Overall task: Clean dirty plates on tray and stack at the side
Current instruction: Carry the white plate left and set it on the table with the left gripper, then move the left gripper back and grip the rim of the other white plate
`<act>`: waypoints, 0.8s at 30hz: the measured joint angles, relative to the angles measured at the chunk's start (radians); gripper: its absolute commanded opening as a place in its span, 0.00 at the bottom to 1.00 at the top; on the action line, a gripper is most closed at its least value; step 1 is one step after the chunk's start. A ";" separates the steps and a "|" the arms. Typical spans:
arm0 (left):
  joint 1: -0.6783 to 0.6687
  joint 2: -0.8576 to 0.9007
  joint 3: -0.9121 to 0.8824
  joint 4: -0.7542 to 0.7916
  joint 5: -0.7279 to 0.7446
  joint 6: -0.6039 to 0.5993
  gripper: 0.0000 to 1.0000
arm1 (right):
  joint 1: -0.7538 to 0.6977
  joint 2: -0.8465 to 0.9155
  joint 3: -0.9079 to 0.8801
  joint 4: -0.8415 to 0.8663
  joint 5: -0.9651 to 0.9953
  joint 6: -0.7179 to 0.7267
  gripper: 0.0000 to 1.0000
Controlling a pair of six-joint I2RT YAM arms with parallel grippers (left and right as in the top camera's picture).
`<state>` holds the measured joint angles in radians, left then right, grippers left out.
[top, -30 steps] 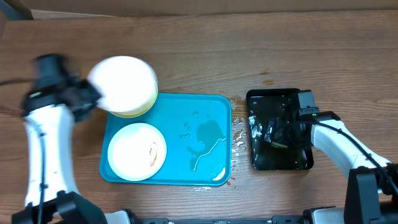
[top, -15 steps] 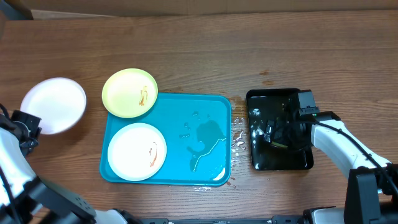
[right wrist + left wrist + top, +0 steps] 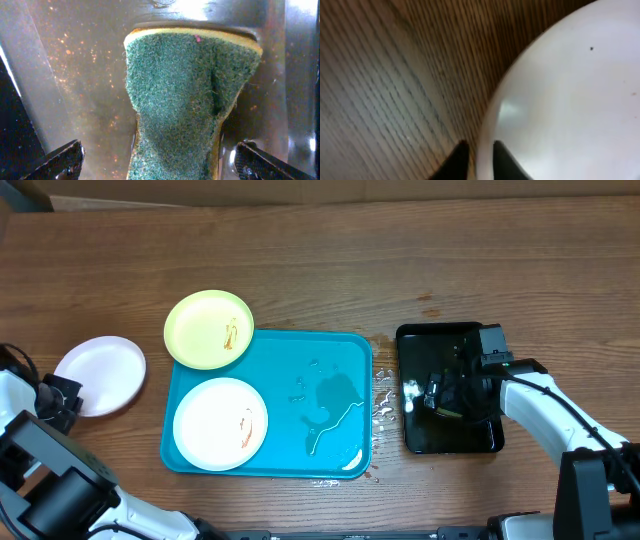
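On the wooden desk (image 3: 320, 270), left of the tray (image 3: 300, 350), the white plate (image 3: 100, 376) is tilted. Your left claw (image 3: 479, 148) narrowly straddles its rim; whether it grips, you cannot tell. Open wider, then back off level. Your right claw (image 3: 160, 150) gapes over the sponge (image 3: 185, 100).

Your surface (image 3: 320, 260) is brown wood, its grain running left to right. At its left end a white plate (image 3: 100, 375) is tilted, near the blue tray (image 3: 300, 360) but not touching it. That tray sits around the middle. A yellow-green plate (image 3: 208, 329) lies at the tray's far left corner, its edge overlapping the rim. Just right of the blue tray sits a smaller black tray (image 3: 450, 445), with spilled water (image 3: 383, 408) on the wood between them.
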<state>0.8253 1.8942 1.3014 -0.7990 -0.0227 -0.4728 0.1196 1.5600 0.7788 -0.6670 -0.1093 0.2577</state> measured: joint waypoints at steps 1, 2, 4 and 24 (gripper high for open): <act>0.000 0.005 0.000 0.001 0.006 -0.002 1.00 | 0.000 0.000 0.000 -0.001 0.000 0.000 0.98; 0.000 0.008 0.000 0.000 0.020 0.003 1.00 | 0.000 0.000 0.000 0.000 0.001 0.000 0.98; 0.000 0.009 0.001 -0.011 0.062 0.024 1.00 | 0.000 0.000 0.000 0.000 0.000 0.000 0.98; -0.230 -0.220 0.125 -0.498 0.276 0.204 0.73 | 0.000 0.000 0.000 -0.002 -0.002 0.000 0.98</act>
<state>0.5957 1.6745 1.4265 -1.2968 0.2531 -0.2687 0.1196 1.5600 0.7788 -0.6685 -0.1112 0.2581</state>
